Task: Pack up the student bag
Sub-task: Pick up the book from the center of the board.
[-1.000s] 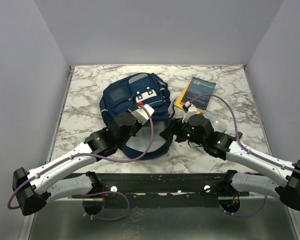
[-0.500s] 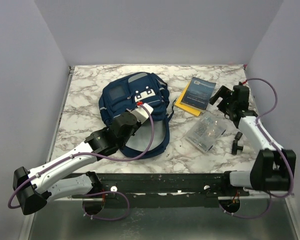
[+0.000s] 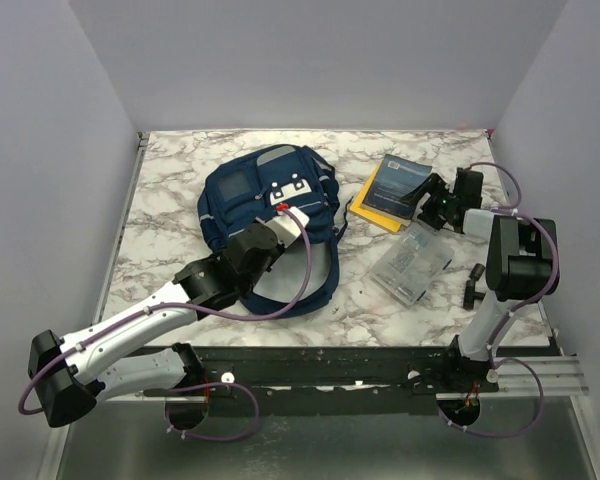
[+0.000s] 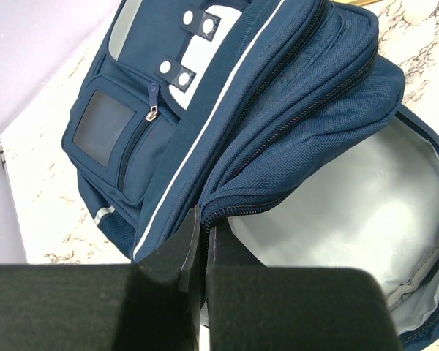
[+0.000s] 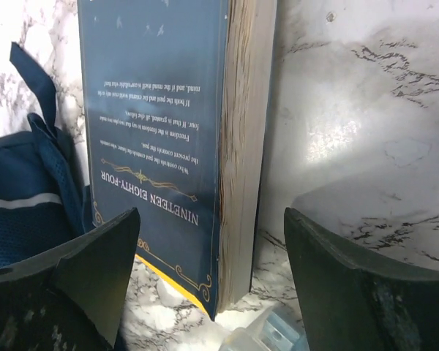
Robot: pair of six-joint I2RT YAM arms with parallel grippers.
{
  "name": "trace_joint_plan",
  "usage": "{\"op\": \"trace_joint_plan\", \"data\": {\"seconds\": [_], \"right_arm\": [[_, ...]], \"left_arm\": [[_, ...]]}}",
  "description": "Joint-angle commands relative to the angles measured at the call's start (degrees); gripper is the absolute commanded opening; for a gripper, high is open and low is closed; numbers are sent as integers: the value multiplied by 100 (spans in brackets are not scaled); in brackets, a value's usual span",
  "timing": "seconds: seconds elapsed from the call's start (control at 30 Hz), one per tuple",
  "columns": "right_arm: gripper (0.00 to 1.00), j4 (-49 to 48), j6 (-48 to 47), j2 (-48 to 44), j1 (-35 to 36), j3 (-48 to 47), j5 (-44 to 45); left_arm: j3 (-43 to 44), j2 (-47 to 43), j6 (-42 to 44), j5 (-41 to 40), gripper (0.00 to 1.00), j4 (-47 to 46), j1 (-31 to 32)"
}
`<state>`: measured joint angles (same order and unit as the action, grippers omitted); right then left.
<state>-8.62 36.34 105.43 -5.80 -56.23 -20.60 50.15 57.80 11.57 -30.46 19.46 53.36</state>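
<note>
The bag (image 3: 265,195) lies at the middle-left of the table (image 3: 170,170), front pockets up. Its main compartment is unzipped toward the near edge and shows a pale lining. The left gripper (image 4: 204,228) is pinched together on the zip edge of that opening and holds the upper lip clear of the lining. The right gripper (image 5: 211,213) is at the far right with its jaws wide apart and nothing held. It faces the book (image 5: 157,110), whose page edge runs up between the two fingers. The book rests partly on a yellow item (image 3: 363,210), probably a pad, though the view does not settle it. A clear pouch (image 3: 412,262) lies just beside its near corner. Judged step: seizing the book for loading. To do it well, the jaws should take the page-edge side, one finger beneath and one on the cover, gripping the book alone and not the yellow item. They should close near the middle of that edge so the book does not swing. The left grip should hold the mouth high and wide, so the book enters flat without catching the zip.
</note>
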Motion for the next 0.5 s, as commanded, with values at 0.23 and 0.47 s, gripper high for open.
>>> {"op": "trace_joint_plan", "data": {"seconds": [0.23,0.47], "right_arm": [[47,-583,475,657,-246,-7,-564],[17,-628,567,364,-697,102,-684]], "left_arm": [[207,34,4,-143,0,-17,-50],[217,104,-6,-125,0,3,-52]]}}
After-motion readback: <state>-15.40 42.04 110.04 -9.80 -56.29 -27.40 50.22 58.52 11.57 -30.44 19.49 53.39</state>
